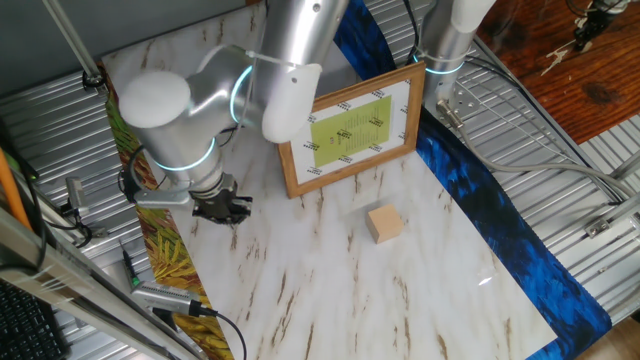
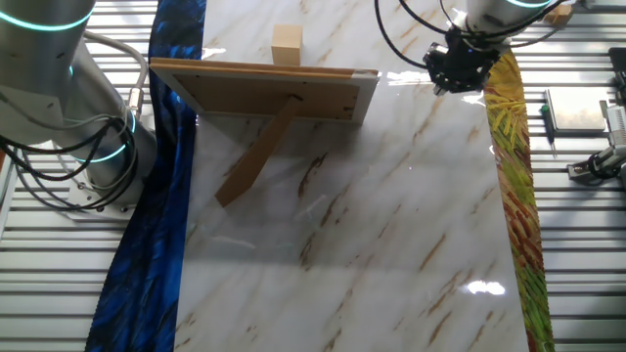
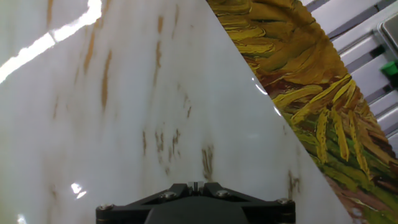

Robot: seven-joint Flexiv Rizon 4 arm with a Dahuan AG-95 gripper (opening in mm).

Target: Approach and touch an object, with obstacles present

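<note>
Marble-pattern tabletop [image 3: 155,93] fills the hand view right under the tool [image 3: 194,185], with the dark tool base showing at the bottom edge and the closed fingertips visible. Tool state: jaws closed and empty.

Tool [image 1: 222,207] hovers low over the tabletop close to the edge, beside the yellow leaf-print strip [image 1: 165,255]. Small tan cube [image 1: 385,223] sits well apart from the tool, out across open marble. It does not appear in the hand view, so the tool is not pointed at it.

Picture frame [image 1: 350,128] stands propped upright beyond the line from tool to cube, near the cube but not touching it. In the other fixed view the tool [image 2: 460,70] and cube [image 2: 287,45] both lie on the frame's [image 2: 264,90] front side, the frame's back stand on the opposite side.

Judgement: the frame does not block a straight sideways pass from tool to cube; its long axis runs roughly alongside that path. Risk is clipping the frame's near corner or the arm link hanging over it. Single arm, so no choice of side.
</note>
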